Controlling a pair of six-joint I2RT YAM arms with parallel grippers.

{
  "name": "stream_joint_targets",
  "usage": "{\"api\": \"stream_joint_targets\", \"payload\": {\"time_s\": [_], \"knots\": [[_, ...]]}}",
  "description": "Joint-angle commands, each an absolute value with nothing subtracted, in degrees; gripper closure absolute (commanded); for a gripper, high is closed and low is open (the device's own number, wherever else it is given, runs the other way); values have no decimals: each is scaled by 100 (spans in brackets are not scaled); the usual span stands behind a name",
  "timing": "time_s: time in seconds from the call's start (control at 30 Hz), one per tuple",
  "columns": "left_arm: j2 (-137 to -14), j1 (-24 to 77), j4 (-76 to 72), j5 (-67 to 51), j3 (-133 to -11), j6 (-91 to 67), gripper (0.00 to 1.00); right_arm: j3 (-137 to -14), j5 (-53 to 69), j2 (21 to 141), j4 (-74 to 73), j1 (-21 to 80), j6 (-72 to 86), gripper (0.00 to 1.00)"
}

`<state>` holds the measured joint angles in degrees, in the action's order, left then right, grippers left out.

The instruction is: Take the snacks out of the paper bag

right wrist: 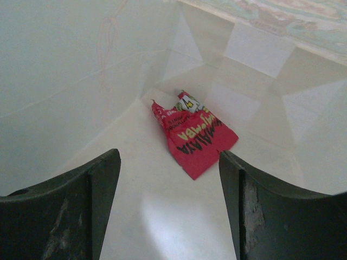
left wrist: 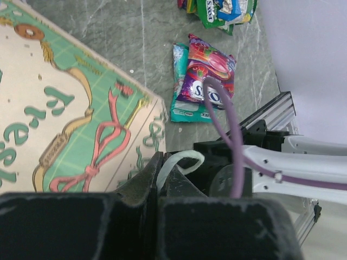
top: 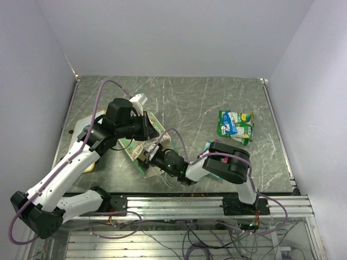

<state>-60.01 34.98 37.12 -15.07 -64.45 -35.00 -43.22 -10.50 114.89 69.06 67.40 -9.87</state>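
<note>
The green paper bag [top: 132, 146] lies on its side at centre left; its printed side fills the left part of the left wrist view [left wrist: 70, 119]. My left gripper [top: 147, 125] [left wrist: 160, 162] is shut on the bag's white string handle [left wrist: 181, 160]. My right gripper [top: 154, 155] [right wrist: 169, 179] is open and reaches inside the bag's cream-white interior [right wrist: 81, 81]. A red snack packet [right wrist: 195, 138] lies on the inner wall just ahead of its fingertips. Green-and-white packets [top: 236, 124] [left wrist: 222, 10] lie on the table at right. A magenta packet [left wrist: 209, 78] lies nearer, mostly hidden by the right arm in the top view.
A yellow-framed whiteboard [top: 79, 125] lies at the left under the left arm. The right arm's elbow [top: 230, 162] hangs over the table's front right. An aluminium rail [top: 217, 203] runs along the near edge. Walls close the table's left, back and right.
</note>
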Motion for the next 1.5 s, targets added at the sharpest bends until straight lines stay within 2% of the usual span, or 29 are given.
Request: {"api": "stream_joint_targets", "payload": {"time_s": [0.0, 0.43, 0.67, 0.8, 0.9, 1.07, 1.17, 1.2, 1.3, 1.47], "knots": [[-6090, 3506, 3319, -1825, -6631, -3580, 93, -4750, -1268, 11996, 7495, 6765, -1011, 25], [-6300, 3507, 3799, -2303, -7339, -3310, 93, -5458, -1554, 12534, 7358, 6553, -1257, 22], [-6341, 3507, 3639, -2543, -7166, -3297, 93, -5642, -856, 12900, 7143, 6478, -1205, 24], [-6374, 3506, 3648, -2440, -7179, -3290, 93, -5700, -672, 13107, 6926, 6539, -1089, 18], [-6350, 3507, 3701, -2288, -7144, -3323, 93, -5886, -525, 13249, 6704, 6553, -1081, 7], [-6191, 3507, 3600, -2160, -6987, -3527, 93, -6263, -702, 13541, 6029, 6523, -1022, 6], [-6083, 3502, 3729, -1996, -6966, -3559, 93, -6357, -750, 13604, 5750, 6500, -876, 13], [-6044, 3504, 3813, -1924, -6969, -3544, 93, -6370, -813, 13615, 5645, 6494, -829, 18], [-5868, 3507, 4005, -1684, -6899, -3561, 93, -6385, -1099, 13610, 5386, 6456, -692, 46], [-5542, 3507, 4208, -1397, -6591, -3684, 93, -6350, -1166, 13442, 5279, 6364, -845, 65]]}}
